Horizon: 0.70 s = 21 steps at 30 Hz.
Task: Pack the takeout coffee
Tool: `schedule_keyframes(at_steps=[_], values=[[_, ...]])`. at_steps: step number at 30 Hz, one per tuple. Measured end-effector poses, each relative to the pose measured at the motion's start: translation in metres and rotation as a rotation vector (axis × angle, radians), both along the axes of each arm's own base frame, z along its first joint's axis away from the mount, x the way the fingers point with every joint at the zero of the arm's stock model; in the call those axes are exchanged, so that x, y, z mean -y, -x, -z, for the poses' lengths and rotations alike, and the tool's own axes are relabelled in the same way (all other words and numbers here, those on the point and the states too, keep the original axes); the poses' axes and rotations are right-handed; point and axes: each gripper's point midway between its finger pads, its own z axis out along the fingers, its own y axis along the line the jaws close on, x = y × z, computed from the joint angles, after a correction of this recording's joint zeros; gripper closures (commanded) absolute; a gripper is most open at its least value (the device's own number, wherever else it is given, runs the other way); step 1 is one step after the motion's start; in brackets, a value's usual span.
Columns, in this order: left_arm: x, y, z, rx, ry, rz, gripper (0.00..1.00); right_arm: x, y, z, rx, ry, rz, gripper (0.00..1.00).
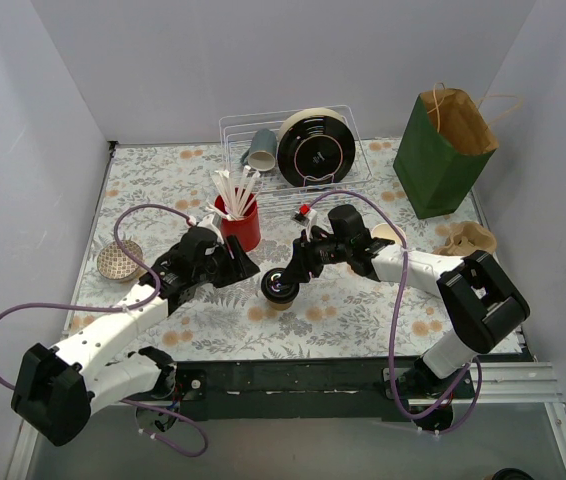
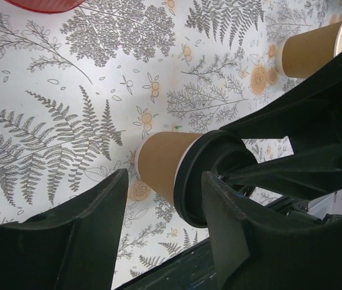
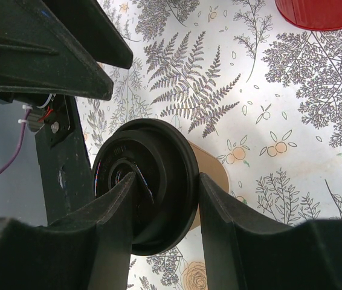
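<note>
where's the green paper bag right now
In the top view the green paper bag stands open at the far right, just right of the wire rack and beyond the cardboard cup tray.

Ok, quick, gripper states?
Left gripper: closing in the air beside brown paper cup, holding nothing.
Right gripper: closed on round black plastic lid.

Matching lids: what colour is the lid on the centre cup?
Black lid, clearest in the right wrist view.
</note>
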Motion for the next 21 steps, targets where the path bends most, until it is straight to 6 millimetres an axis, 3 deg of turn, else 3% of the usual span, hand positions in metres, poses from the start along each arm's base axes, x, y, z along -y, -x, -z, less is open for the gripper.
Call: schedule_keyframes(at_steps=[8, 15, 21], values=[[0.016, 0.001, -0.005, 0.005, 0.064, 0.067, 0.52, 0.0, 0.0, 0.0, -0.006, -0.005, -0.007, 0.57], [0.016, 0.007, 0.014, -0.032, 0.055, 0.078, 0.57, 0.0, 0.0, 0.0, -0.006, -0.005, -0.007, 0.58], [0.015, 0.009, 0.018, -0.037, 0.052, 0.076, 0.6, 0.0, 0.0, 0.0, -0.006, -0.005, -0.007, 0.58]])
